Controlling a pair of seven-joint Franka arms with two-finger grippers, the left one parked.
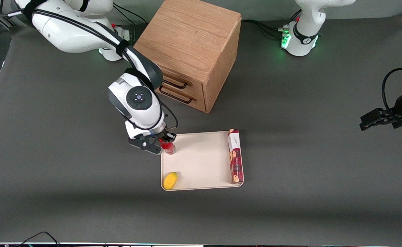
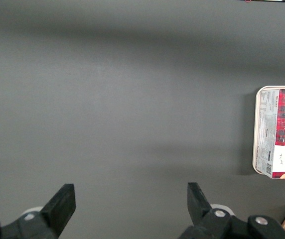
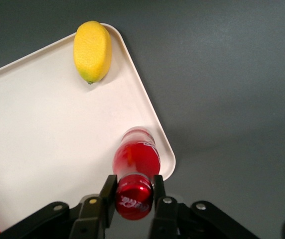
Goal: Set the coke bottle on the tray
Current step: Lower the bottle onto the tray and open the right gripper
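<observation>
At the tray (image 1: pixel 201 154) corner, gripper (image 3: pixel 132 196) releases the coke bottle (image 3: pixel 135 159).

Glossy coke bottle (image 3: pixel 135 158); matt tray (image 3: pixel 43 134); wood cabinet (image 1: pixel 190 44).

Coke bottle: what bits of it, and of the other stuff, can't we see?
- Coke bottle: front view, the gripper covers its cap; whether its base rests on the tray can't be told.
- Tray: left wrist view, cut off by the picture edge.
- Biscuit box: print too small to read.
- Lemon: underside hidden.
- Drawer cabinet: the arm covers part of its handles.
</observation>
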